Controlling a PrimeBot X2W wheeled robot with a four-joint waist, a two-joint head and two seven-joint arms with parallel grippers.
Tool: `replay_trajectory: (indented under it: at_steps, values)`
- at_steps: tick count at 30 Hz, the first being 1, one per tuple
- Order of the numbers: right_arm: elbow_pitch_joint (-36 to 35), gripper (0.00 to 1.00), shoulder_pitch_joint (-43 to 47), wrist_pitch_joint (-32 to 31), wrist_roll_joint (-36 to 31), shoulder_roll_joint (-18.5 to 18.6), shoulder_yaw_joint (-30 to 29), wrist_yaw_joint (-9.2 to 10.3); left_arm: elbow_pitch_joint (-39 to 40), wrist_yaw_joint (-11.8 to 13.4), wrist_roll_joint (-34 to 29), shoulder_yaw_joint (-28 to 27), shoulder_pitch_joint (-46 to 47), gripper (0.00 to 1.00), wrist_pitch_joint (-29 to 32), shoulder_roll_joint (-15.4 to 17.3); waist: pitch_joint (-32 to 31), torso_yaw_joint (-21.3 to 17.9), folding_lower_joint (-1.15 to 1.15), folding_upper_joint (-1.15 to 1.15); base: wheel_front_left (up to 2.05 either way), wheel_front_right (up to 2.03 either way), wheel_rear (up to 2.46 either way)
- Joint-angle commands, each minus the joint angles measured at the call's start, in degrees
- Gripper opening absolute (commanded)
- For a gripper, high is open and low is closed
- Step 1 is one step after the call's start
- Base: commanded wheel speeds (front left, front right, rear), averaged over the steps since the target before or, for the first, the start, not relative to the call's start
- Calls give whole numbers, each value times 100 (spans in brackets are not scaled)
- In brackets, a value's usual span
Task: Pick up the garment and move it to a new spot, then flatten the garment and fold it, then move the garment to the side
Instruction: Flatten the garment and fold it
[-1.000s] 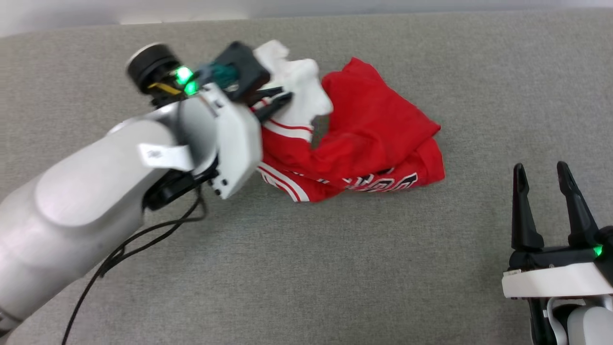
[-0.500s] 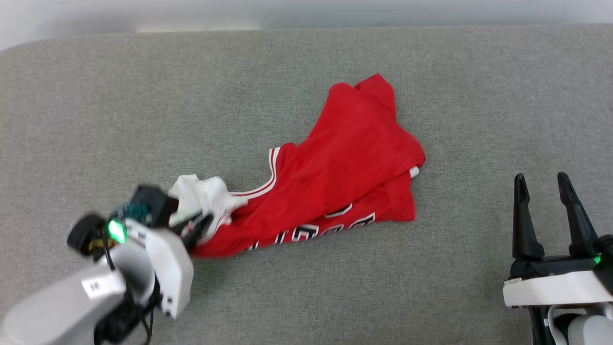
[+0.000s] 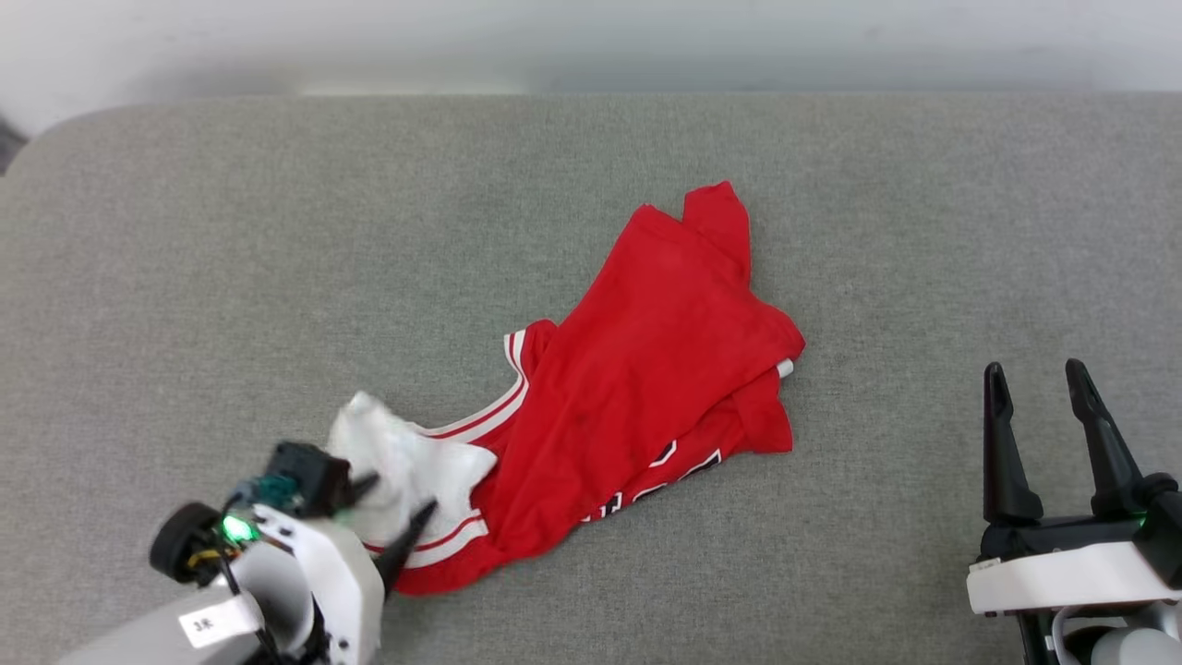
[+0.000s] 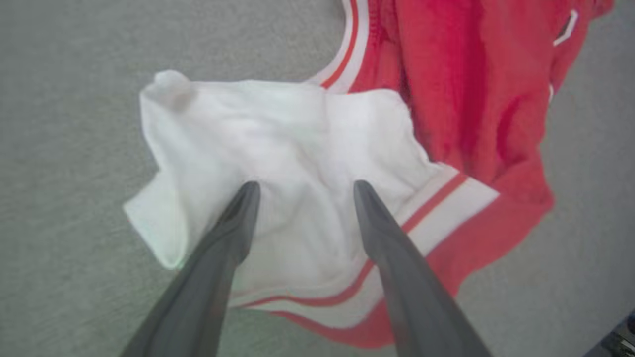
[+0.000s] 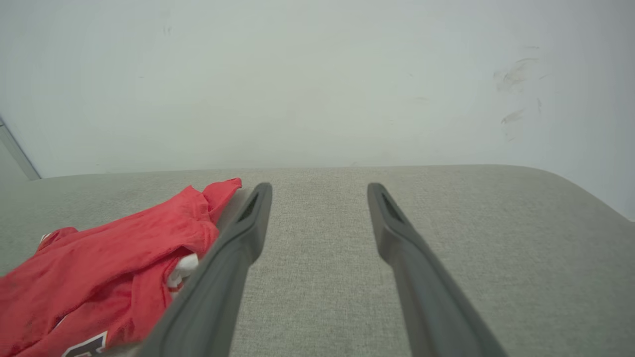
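Both stand open: our left gripper (image 3: 399, 493) spread over the white sleeve (image 3: 406, 462) of the garment (image 3: 646, 369) at seven o'clock, our right gripper (image 3: 1033, 368) empty at four o'clock.

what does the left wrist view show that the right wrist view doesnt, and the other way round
Left wrist view: the left gripper, jaws apart, poised over the white sleeve and its white-and-red striped trim.
Right wrist view: the right gripper, open and clear of the cloth, with a pale wall beyond the far edge of the surface.
Both: the red body of the garment, lying crumpled on the grey fabric surface.
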State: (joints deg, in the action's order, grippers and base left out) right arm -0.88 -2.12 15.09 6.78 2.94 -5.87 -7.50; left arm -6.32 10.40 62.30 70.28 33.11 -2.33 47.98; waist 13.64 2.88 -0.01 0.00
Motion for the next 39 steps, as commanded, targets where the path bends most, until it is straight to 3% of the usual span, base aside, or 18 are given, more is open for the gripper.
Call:
replay_trajectory:
  at_steps: [1,6,11,15,20,23,29,33,39]
  values:
    - [12,100,97,11,-18,-12,3,2,42,180,-76,-154,100,100,-224,56,-117,7,1,0,0,0,0]
    - [-70,100,174,10,-66,-12,-67,2,215,665,-362,-444,113,100,-891,133,-307,33,1,0,0,0,0]
    - [-357,100,-117,11,-439,-12,-119,2,409,1274,-727,-948,-45,100,-1261,-7,-377,98,1,0,0,0,0]
    - [-671,100,-602,11,-848,26,-105,2,669,1776,-1433,-1726,-405,100,-1293,-303,-367,150,1,0,0,0,0]
    - [-784,100,-1488,10,-929,581,193,2,986,2096,-2402,-2823,-1200,100,-1292,-824,-290,214,1,0,0,0,0]
    - [-612,100,-2037,10,-877,1023,554,2,1117,2125,-2934,-3380,-1657,100,-1292,-1213,-246,262,1,0,0,0,0]
    - [207,100,-3142,-268,-408,1884,1733,3,1235,1867,-3818,-4314,-2301,100,-1293,-2007,-139,359,1,0,0,0,0]
    - [612,100,-3924,-1489,349,2555,3032,2,1218,1549,-4240,-4789,-2532,100,-1293,-2467,-4,433,1,0,0,0,0]
    - [587,100,-5050,-3607,2146,3452,5081,3,1114,1046,-4743,-5281,-2596,100,-1293,-3028,279,528,1,0,0,0,0]
